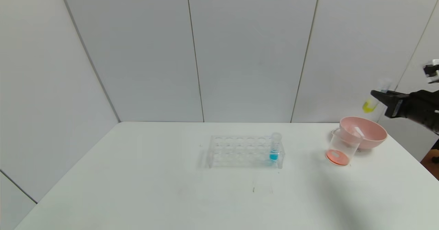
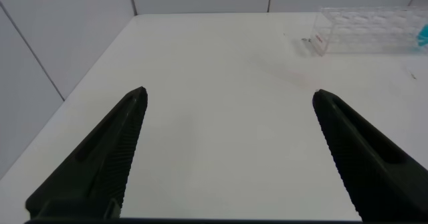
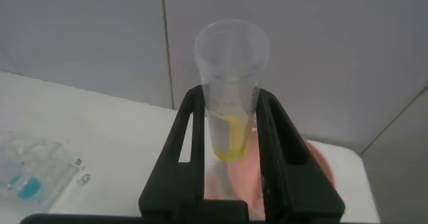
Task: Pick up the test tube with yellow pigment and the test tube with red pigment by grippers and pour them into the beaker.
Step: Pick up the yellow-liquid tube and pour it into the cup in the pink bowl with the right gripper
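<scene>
1. Your right gripper (image 1: 377, 94) is gripping the yellow tube (image 1: 375, 98) around its middle, high above the table's (image 1: 137, 189) far right corner. In the right wrist view the two fingers (image 3: 190, 134) are pressing on either side of the tube's wall.
2. The tube is leaning, its open mouth up and back toward the gripper's body and its yellow end hanging below the fingers. So its long axis is running at a slant, not yet tipped for pouring.
3. The beaker (image 1: 341, 149) is sitting below the gripper and off toward the robot's left, a little nearer the robot too. It is touching or just in front of the pink bowl (image 1: 363, 132), and a layer of orange-red liquid is lying in its bottom.
4. This is the relation your next move is turning on: you are needing to carry the tube down and leftward until its mouth is over the beaker's rim, not over the bowl directly under the gripper.
5. Your left gripper (image 2: 227, 103) is hanging wide open and empty over bare table, well apart from the beaker, with the rack (image 1: 245, 151) and its blue tube (image 1: 274, 147) lying between them.
</scene>
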Controlling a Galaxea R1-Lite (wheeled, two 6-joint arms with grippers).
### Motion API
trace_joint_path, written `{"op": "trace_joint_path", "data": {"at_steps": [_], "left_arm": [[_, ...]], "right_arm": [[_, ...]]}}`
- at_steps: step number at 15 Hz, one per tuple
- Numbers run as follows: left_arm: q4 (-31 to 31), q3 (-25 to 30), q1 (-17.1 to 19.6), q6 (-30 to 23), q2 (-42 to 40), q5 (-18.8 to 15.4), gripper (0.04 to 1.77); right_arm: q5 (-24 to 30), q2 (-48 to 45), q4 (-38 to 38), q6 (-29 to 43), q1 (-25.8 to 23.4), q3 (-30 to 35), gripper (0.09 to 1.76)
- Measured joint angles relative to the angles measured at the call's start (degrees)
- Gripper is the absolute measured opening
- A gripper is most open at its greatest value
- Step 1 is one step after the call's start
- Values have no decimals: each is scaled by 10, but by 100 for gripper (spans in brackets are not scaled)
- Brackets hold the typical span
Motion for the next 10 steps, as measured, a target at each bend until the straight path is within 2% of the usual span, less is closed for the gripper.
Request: {"op": "trace_joint_path", "data": {"at_steps": [1,3,5,10], "left_arm": [[0,0,0,0,0,0,176],[0,0,0,0,0,0,176],[0,0,0,0,0,0,176],[0,0,0,0,0,0,176]], "right_arm": [[49,3,-25,-47,-36,0,53],[91,22,-82,-129,-79,1,53],[106,47,-119,-210,-97,1,53],[118,96,-122,-434,-100,-1,53]]}}
